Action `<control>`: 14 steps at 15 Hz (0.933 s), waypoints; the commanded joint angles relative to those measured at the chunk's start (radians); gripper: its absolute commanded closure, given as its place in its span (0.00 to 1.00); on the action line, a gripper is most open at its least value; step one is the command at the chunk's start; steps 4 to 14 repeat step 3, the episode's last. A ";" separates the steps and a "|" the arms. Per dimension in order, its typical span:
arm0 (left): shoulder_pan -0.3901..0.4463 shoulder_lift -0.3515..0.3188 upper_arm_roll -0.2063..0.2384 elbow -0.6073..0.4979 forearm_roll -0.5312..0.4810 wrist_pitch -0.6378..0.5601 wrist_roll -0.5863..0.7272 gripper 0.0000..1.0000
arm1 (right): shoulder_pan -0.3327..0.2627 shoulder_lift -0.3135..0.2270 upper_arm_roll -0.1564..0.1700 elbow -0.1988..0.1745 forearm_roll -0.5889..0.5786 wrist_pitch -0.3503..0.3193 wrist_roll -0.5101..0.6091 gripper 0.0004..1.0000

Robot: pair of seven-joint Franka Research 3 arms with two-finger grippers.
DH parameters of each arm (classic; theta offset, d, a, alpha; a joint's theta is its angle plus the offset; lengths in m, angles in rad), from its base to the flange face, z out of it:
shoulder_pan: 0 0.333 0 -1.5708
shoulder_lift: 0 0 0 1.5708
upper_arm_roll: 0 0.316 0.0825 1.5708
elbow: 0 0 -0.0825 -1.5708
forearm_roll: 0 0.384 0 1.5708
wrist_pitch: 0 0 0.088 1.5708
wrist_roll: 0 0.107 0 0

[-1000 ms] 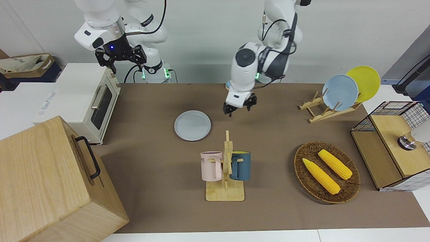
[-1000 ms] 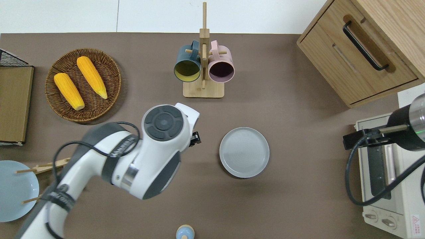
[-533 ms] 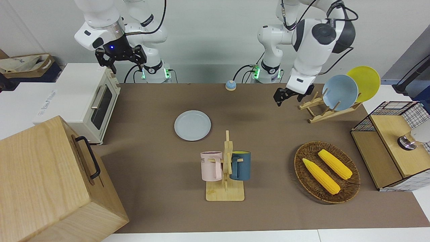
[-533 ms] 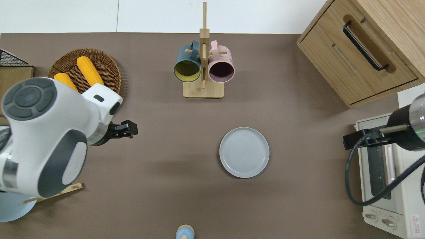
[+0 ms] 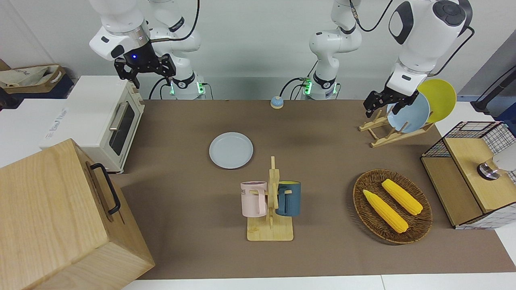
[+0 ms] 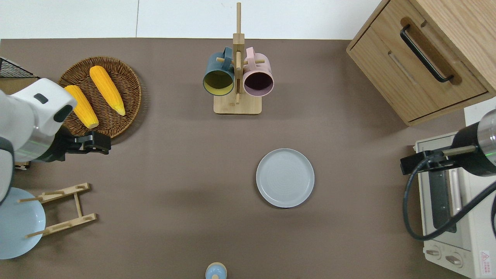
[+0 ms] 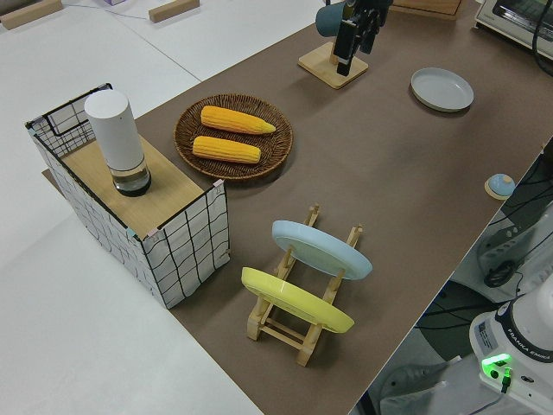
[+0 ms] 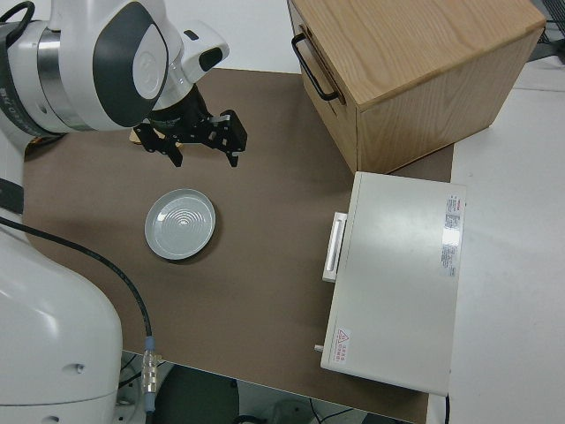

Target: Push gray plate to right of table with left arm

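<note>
The gray plate [image 5: 231, 150] lies flat on the brown table [image 5: 185, 209], toward the right arm's end of its middle. It also shows in the overhead view [image 6: 285, 178], the left side view [image 7: 441, 89] and the right side view [image 8: 181, 223]. My left gripper [image 5: 387, 108] is up in the air, open and empty. In the overhead view it [image 6: 101, 142] is over the table at the wicker basket's rim, far from the plate. My right gripper [image 8: 201, 152] is open and its arm is parked.
A mug rack [image 6: 237, 106] with a pink and a blue mug stands farther from the robots than the plate. A wicker basket [image 6: 128, 73] holds two corn cobs. A wooden rack [image 5: 393, 133] holds a sky-blue and a yellow plate. A toaster oven [image 5: 100, 117] and a wooden drawer box [image 5: 60, 217] stand at the right arm's end.
My left arm has swung away from beside the gray plate toward its own end of the table and risen. The plate and the right arm have not moved.
</note>
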 commanded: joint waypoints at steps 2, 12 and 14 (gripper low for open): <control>0.005 0.006 0.006 0.029 -0.018 -0.027 0.081 0.00 | -0.019 -0.002 0.016 0.009 0.004 -0.016 0.012 0.02; 0.003 0.004 0.006 0.030 -0.016 -0.027 0.084 0.00 | -0.020 -0.002 0.016 0.009 0.004 -0.016 0.012 0.02; 0.003 0.004 0.006 0.030 -0.016 -0.027 0.084 0.00 | -0.020 -0.002 0.016 0.009 0.004 -0.016 0.012 0.02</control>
